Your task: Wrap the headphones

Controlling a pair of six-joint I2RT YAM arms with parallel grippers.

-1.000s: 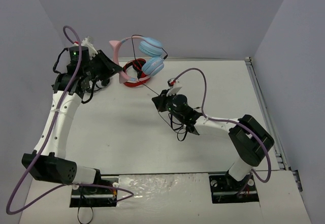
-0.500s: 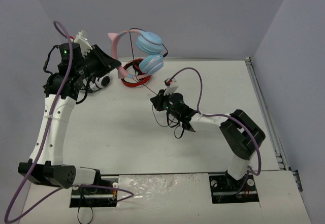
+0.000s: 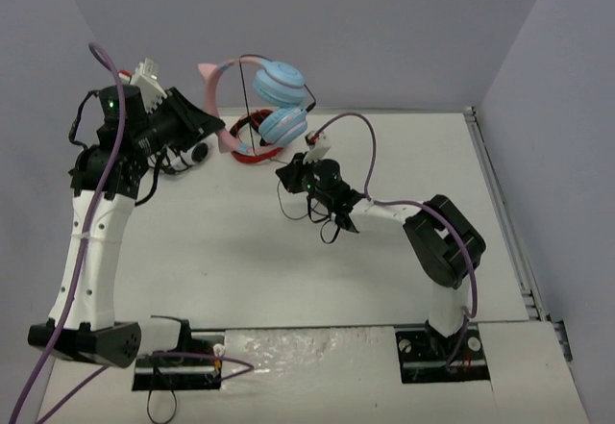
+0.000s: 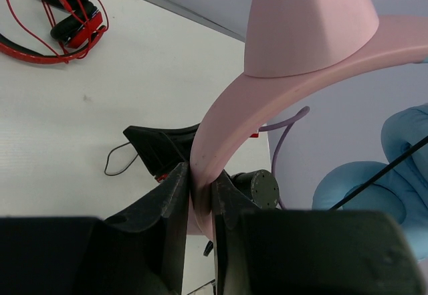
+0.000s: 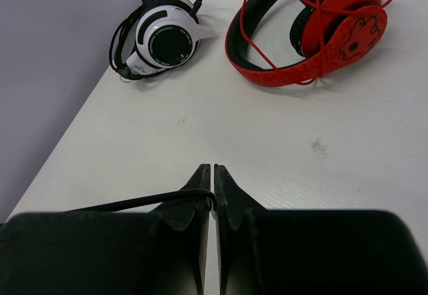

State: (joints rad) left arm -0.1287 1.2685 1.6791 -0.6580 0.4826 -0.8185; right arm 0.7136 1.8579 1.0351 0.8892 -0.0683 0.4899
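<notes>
Now, your left gripper (image 4: 200, 184) is clamped hard on the pink headband (image 4: 267, 101), one jaw on each side of the smooth curved plastic, just below a pointed cat ear. It holds the headphones (image 3: 279, 87) up off the table (image 3: 240, 251) near the back wall (image 3: 384, 30). The round light blue cups (image 3: 284, 124) hang out to the right.

Your right gripper (image 5: 212, 174) is closed to a slit and pinches the thin black cable (image 5: 134, 203) at its tips, low over the matte white tabletop. You have bare surface between those tips and the glossy red set (image 5: 314, 34) ahead. The black-and-white set (image 5: 164, 41) sits close to the table edge where it meets the grey wall.
</notes>
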